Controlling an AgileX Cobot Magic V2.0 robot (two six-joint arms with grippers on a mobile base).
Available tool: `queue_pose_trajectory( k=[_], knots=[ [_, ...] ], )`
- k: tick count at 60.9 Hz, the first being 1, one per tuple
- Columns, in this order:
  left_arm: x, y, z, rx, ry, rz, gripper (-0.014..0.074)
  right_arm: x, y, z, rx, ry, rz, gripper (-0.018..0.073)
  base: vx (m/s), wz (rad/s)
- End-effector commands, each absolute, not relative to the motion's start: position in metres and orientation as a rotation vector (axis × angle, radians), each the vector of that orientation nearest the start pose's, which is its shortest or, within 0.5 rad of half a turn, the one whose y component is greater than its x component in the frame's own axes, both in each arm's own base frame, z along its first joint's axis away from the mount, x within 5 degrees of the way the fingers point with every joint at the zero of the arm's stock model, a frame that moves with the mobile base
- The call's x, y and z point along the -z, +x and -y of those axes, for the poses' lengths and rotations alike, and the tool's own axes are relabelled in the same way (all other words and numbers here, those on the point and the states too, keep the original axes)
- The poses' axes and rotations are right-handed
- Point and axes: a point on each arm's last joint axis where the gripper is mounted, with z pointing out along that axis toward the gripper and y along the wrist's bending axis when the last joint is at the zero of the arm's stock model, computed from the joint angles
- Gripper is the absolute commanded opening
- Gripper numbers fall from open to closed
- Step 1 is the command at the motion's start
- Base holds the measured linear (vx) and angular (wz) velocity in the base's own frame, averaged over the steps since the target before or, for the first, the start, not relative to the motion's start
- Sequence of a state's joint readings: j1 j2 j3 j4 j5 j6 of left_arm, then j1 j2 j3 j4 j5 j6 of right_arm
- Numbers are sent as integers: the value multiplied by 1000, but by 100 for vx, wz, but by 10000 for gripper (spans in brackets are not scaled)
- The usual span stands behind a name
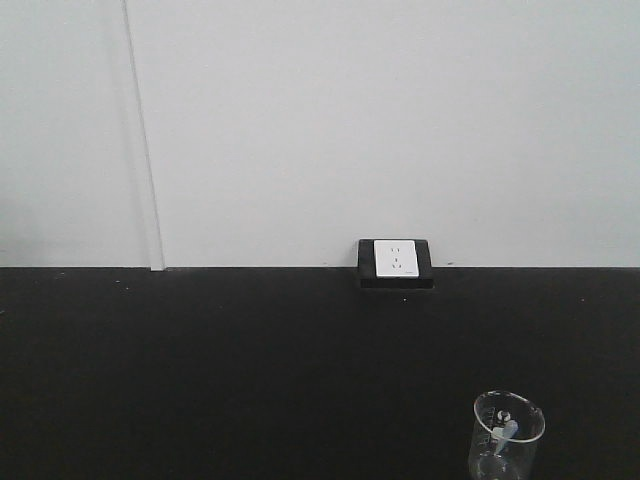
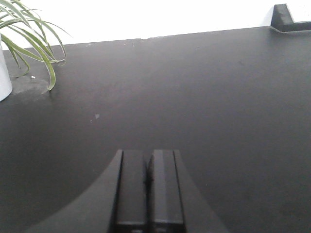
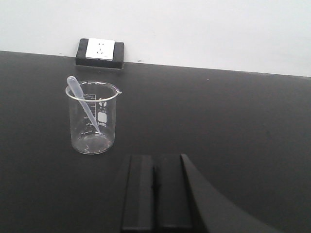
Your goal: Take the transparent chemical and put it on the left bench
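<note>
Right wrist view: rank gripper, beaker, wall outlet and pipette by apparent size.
1. right gripper, nearest the camera, so it looks oversized
2. beaker
3. wall outlet, farther back, so it looks undersized
4. pipette, thin; a close call with the outlet

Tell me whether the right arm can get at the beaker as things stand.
Probably yes: only bare bench lies between the right gripper and the beaker; its shut jaws must open first.
</note>
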State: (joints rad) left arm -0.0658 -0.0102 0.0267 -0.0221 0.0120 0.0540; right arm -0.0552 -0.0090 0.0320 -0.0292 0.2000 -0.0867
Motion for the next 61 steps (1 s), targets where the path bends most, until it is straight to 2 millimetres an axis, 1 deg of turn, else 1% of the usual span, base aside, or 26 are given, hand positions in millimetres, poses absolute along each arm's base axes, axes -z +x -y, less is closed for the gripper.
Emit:
queue_pose_trajectory(
  k=[1,40,46,50,61],
  knots=[
    [-206,55,4,35,64,-1429,-3,-189,57,4,146,-50,-1641,-7,0,0],
    [-206,55,4,35,64,-1429,-3,-190,57,4,146,-50,-1636,-7,0,0],
    [-206,55,4,35,64,-1429,-3,-190,57,4,214,-114,-1629,-7,0,0],
    [-206,55,4,35,64,-1429,-3,-194,58,4,240,-138,-1584,-7,0,0],
    [-206,55,4,35,64,-1429,-3,-212,56,3,191,-87,-1388,-7,0,0]
  ],
)
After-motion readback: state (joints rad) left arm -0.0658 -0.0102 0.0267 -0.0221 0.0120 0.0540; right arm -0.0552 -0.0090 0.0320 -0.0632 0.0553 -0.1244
